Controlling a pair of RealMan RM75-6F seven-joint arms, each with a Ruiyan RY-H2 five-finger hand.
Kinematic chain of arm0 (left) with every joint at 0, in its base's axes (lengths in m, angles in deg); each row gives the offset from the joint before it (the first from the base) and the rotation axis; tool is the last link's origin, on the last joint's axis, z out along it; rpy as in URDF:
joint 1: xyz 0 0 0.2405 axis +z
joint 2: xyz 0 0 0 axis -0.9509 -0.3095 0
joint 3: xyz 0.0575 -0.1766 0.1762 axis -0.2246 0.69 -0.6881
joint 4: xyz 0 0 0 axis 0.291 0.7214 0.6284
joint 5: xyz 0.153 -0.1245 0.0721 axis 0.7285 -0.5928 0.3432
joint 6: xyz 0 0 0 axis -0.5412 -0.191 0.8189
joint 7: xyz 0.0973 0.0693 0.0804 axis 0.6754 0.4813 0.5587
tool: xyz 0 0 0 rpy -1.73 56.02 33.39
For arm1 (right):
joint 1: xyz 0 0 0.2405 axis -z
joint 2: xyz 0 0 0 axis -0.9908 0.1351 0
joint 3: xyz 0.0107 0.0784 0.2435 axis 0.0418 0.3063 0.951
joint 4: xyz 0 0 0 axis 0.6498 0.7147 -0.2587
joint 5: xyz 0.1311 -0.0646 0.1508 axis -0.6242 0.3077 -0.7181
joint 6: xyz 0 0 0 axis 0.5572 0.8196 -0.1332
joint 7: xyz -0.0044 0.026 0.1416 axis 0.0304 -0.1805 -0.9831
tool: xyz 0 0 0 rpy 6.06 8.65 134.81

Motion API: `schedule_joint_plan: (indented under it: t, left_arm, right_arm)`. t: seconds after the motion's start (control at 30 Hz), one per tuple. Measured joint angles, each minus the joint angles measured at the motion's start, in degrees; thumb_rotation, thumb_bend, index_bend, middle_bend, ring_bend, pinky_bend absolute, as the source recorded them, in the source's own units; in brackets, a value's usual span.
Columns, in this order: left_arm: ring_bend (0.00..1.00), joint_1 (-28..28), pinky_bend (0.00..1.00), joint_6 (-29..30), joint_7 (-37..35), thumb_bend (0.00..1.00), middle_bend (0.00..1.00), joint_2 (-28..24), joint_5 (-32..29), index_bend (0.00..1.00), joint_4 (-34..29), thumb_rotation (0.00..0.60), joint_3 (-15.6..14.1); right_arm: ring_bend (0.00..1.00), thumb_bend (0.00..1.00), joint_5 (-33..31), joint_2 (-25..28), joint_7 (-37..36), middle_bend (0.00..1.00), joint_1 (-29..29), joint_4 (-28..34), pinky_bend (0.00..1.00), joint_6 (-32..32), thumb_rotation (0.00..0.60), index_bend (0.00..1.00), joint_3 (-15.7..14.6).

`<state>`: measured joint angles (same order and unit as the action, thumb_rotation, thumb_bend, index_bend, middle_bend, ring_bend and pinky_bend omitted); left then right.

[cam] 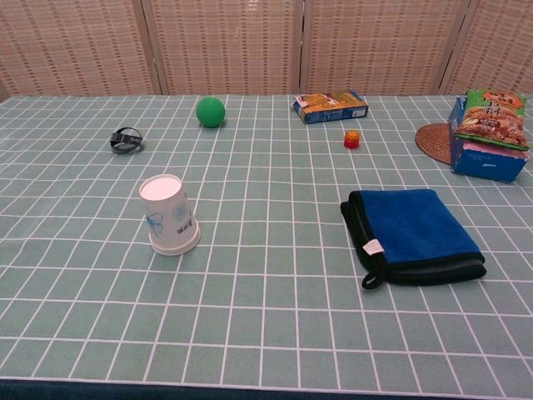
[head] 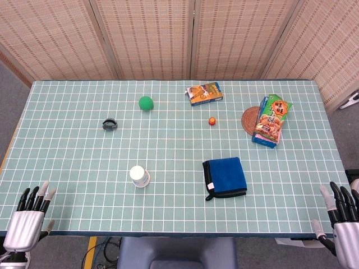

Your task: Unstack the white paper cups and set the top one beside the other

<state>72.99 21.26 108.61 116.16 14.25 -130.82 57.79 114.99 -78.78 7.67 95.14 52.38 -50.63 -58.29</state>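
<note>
While upside down on the green gridded surface (head: 67, 162), white paper cups (head: 139, 176) stacked as one, base up, rim down, faint blue print on the side, writing too small to read. Placed left of centre, toward the near edge, well apart from both hands.

Left hand (head: 29, 216) at the near left corner, just off the surface edge, fingers straight and spread, holding nothing. Right hand (head: 343, 216) at the near right corner, likewise fingers apart and pointing up, holding nothing. Neither hand seen in the chest view.

Right of the cups: folded blue cloth (head: 225, 177) with dark edging, a small white tag and a loop at its near left corner. Further back: green ball (head: 146, 103) near the far side, dark ring-shaped object (head: 110, 124) left of it and nearer. Flat snack box (head: 204, 93), blue and orange, printed text unreadable, near the far edge. Small red-orange cap (head: 212, 121) just in front of that box. At the right: green snack bag (head: 271, 117) with large red characters on yellow, lying on a blue and pink box (cam: 490, 160), which partly covers a round woven coaster (head: 248, 119). Woven screen panels (head: 168, 33) behind the surface.
</note>
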Motion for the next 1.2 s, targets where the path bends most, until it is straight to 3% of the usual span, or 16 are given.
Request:
schedule_joint_plan:
  t: [0.5, 0.8, 1.03, 1.2]
  left_arm:
    - [0.00, -2.02, 0.00, -2.80, -1.44, 0.30, 0.00, -0.87, -1.01, 0.14, -3.14, 0.600, 0.84]
    - [0.00, -7.04, 0.00, -9.09, 8.47, 0.30, 0.00, -2.50, -5.93, 0.16, -12.46, 0.600, 4.02]
    - [0.00, -13.13, 0.00, -15.27, 17.79, 0.30, 0.00, -3.58, -15.90, 0.16, -19.69, 0.600, 8.11]
    - [0.00, -18.93, 0.00, -19.61, 21.50, 0.30, 0.00, -3.51, -24.97, 0.16, -21.60, 0.600, 11.55]
  right_arm:
    - [0.00, 0.31, -2.48, 0.86, -1.20, 0.00, -0.78, 0.99, 0.00, 1.40, 0.600, 0.01, 0.58]
    - [0.00, 0.31, -0.06, 0.92, -1.82, 0.00, -1.92, 0.80, 0.00, 1.71, 0.600, 0.01, 0.73]
    - [0.00, 0.31, -3.74, 1.52, -1.92, 0.00, -3.49, 1.52, 0.00, 4.88, 0.600, 0.01, 1.58]
    - [0.00, 0.31, -6.73, 2.01, -2.31, 0.00, -4.23, 2.05, 0.00, 6.16, 0.600, 0.01, 2.36]
